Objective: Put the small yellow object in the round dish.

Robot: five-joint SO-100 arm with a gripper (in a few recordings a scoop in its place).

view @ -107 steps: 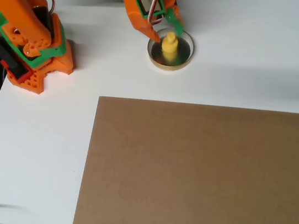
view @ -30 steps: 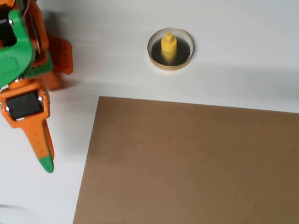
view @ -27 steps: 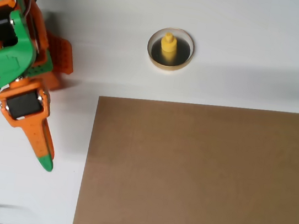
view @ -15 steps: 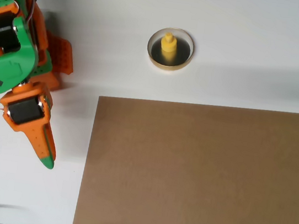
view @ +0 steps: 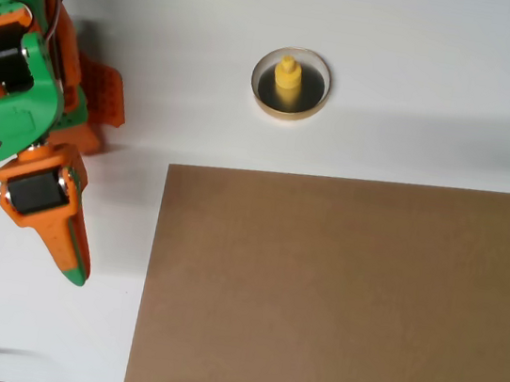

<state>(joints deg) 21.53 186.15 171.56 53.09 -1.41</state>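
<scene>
The small yellow object (view: 289, 75) stands upright inside the round dish (view: 286, 110), which has a dark inside and a pale rim and sits on the white table near the top centre of the overhead view. My orange and green gripper (view: 73, 268) is far off at the left, pointing down toward the near edge. Its fingers lie together in one green-tipped point with nothing between them. Nothing touches the dish or the yellow piece.
A large brown board (view: 331, 292) covers the lower right of the white table (view: 412, 90). The arm's orange base (view: 96, 107) stands at the left edge. Dark floor shows past the table's right side.
Since 3.6 s ago the gripper has left the dish and swung to the left side; the yellow object stayed in the dish. Over the last second the gripper shifted only slightly.
</scene>
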